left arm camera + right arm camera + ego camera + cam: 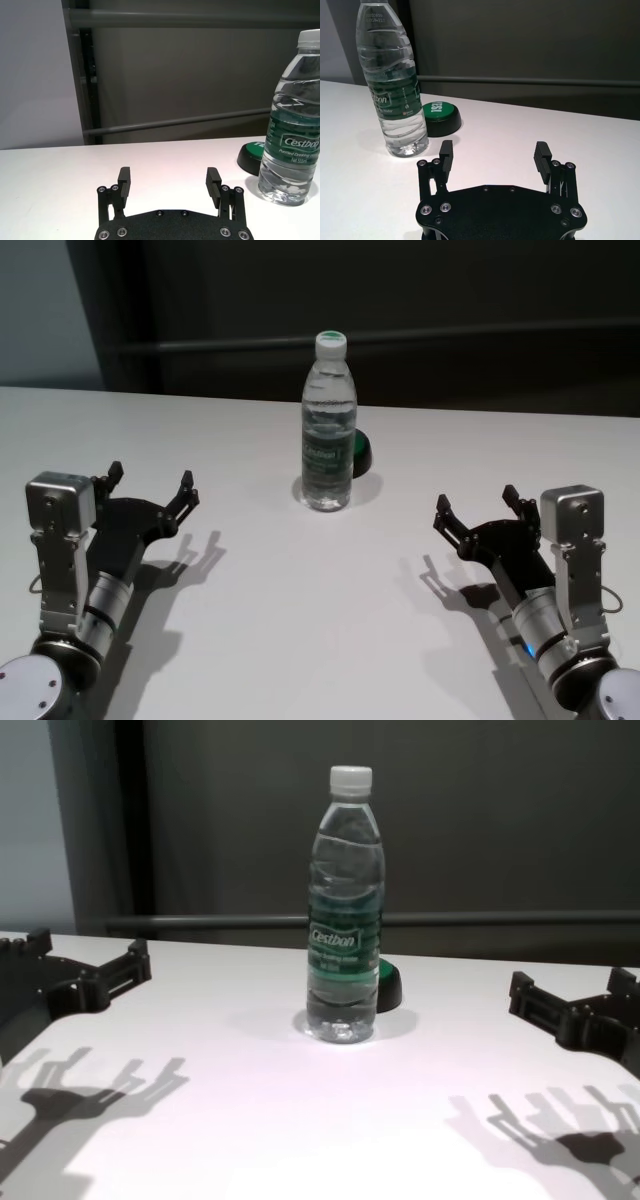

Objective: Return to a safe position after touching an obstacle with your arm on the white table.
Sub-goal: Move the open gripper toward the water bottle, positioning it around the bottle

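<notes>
Currently bottle [329, 425] stands upright mid tabletop [300, 640], button [361, 452] just behind it. Left claw [150, 490] and right claw [478, 508] both spread, empty, well apart from it. Probably parked already; keep arms low, wide.

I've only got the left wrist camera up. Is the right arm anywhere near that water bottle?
Observer: No. The right gripper hangs open, well off to the water bottle's right, touching nothing.
Operator: And my left one?
Observer: The left gripper is open too, well clear on the bottle's other side.
Operator: That dark thing beside the bottle?
Observer: A button with a green top, behind the bottle on the table.
</notes>
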